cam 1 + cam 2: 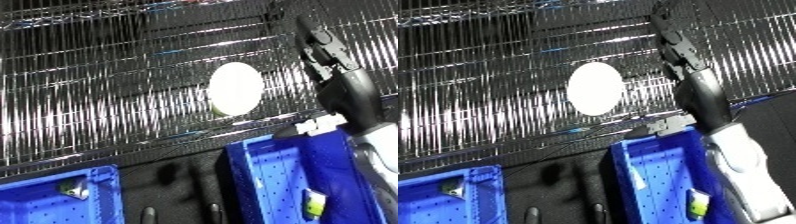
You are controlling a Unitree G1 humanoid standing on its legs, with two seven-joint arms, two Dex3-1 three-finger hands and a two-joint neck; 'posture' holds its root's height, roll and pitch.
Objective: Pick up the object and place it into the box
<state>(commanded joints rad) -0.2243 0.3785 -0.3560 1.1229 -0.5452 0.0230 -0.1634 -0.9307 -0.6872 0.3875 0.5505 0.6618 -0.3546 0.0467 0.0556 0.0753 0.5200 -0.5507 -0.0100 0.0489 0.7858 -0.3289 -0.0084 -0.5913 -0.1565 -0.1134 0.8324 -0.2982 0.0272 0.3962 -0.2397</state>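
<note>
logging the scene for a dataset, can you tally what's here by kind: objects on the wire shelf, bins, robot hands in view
Round white disc-shaped object on the wire shelf: 1
Blue perforated plastic bins: 2, one at lower left, one at lower right
Black robot hands in view: 1, the right hand, raised beside the disc
Total: 4

Motion-blurred, harsh glare streaking wire shelf (107, 95)

Black hand (680, 50), seemingly silver-white forearm (728, 131).
</note>
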